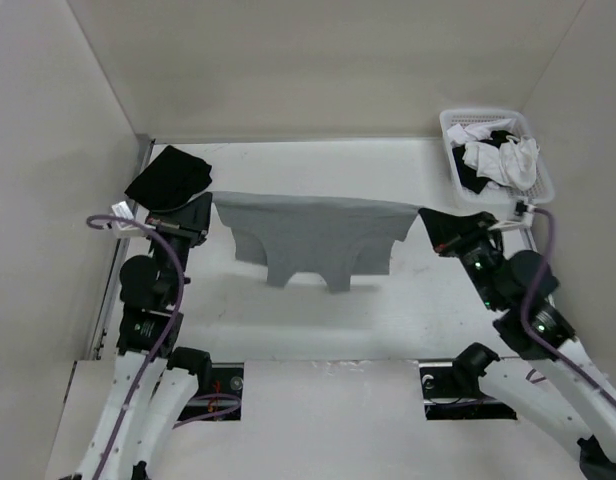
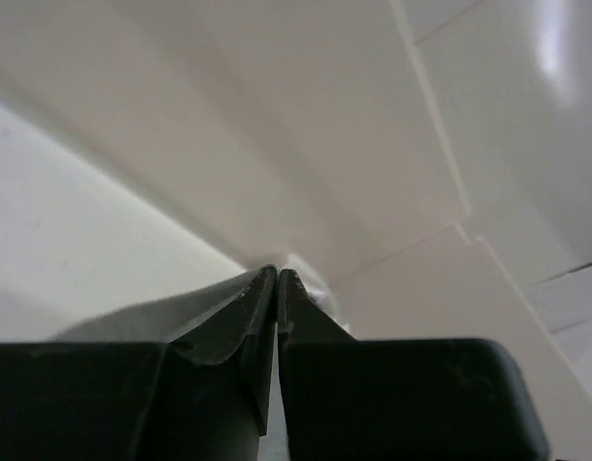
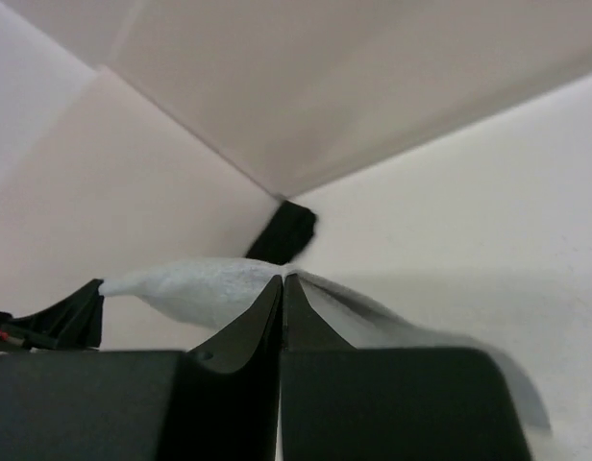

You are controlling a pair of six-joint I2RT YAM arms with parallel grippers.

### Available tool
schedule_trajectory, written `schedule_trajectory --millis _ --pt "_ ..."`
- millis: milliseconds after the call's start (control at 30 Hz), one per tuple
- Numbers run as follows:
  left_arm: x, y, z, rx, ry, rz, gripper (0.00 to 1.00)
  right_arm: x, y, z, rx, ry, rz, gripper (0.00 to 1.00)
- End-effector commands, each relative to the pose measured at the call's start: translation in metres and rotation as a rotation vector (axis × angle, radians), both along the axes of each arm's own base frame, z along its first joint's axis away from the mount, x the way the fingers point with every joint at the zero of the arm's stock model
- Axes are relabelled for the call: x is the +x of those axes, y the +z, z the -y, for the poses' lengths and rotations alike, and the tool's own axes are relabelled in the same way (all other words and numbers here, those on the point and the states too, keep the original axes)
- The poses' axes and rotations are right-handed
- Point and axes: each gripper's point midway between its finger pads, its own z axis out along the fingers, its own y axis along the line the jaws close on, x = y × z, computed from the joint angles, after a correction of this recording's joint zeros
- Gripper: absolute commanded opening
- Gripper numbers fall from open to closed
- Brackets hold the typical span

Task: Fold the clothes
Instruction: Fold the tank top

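A white plastic basket with latticed walls (image 1: 485, 113) stands on the white tabletop (image 1: 318, 325) beyond the right end of the light heather-grey short-sleeved knit shirt (image 1: 308, 235), and it holds a crumpled heap of white and black garments (image 1: 503, 158) that rises over its rim. The shirt hangs spread between the two arms, its far edge pulled into a nearly straight line and the rest of it drooping toward the near side, with a soft shadow on the tabletop below. The left end effector (image 1: 210, 215) is clenched on the shirt's left far corner; in the left wrist view its dark fingers (image 2: 229, 327) meet at the tips (image 2: 278, 274), with grey fabric (image 2: 152, 317) running up to them from the left. The right end effector (image 1: 425, 222) is clenched on the shirt's right far corner; in the right wrist view its fingers close together (image 3: 283, 279) with the pale cloth (image 3: 200, 288) draped over both sides of them. A plain black garment (image 1: 168, 178) lies folded on the tabletop just beyond the shirt's left end, behind the left end effector, and it shows as a dark patch (image 3: 284, 232) in the far corner in the right wrist view.
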Motion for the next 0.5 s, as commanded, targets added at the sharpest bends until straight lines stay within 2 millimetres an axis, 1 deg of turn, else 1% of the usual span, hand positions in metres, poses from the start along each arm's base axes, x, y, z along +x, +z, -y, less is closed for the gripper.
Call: schedule_trajectory --millis 0,33,100,167,233,333,367,400,467 --pt "-0.024 -0.004 -0.007 0.087 0.028 -0.082 0.0 -0.019 -0.005 0.025 -0.146 -0.092 -0.069 0.0" --pt "-0.027 -0.004 -0.007 0.093 0.025 -0.088 0.0 -0.023 0.001 0.023 -0.154 -0.084 -0.062 0.01" --pt "-0.026 -0.01 -0.007 0.102 0.026 -0.107 0.0 -0.022 0.003 0.019 -0.195 -0.088 -0.059 0.01" --pt "-0.015 -0.026 -0.007 0.113 0.035 -0.153 0.01 -0.016 -0.001 0.008 -0.231 -0.079 -0.069 0.01" --pt "0.001 -0.045 -0.006 0.125 0.039 -0.204 0.01 -0.003 -0.013 0.0 -0.257 -0.079 -0.086 0.02" --pt "0.032 -0.081 -0.003 0.137 0.043 -0.286 0.01 0.034 -0.044 -0.012 -0.289 -0.07 -0.136 0.03" --pt "0.043 -0.092 0.001 0.132 0.033 -0.312 0.01 0.051 -0.056 -0.014 -0.291 -0.058 -0.16 0.03" --pt "0.053 -0.102 0.002 0.134 0.035 -0.335 0.01 0.069 -0.07 -0.016 -0.288 -0.045 -0.192 0.03" --pt "0.079 -0.123 0.002 0.137 0.049 -0.381 0.01 0.102 -0.094 -0.021 -0.262 -0.009 -0.253 0.03"
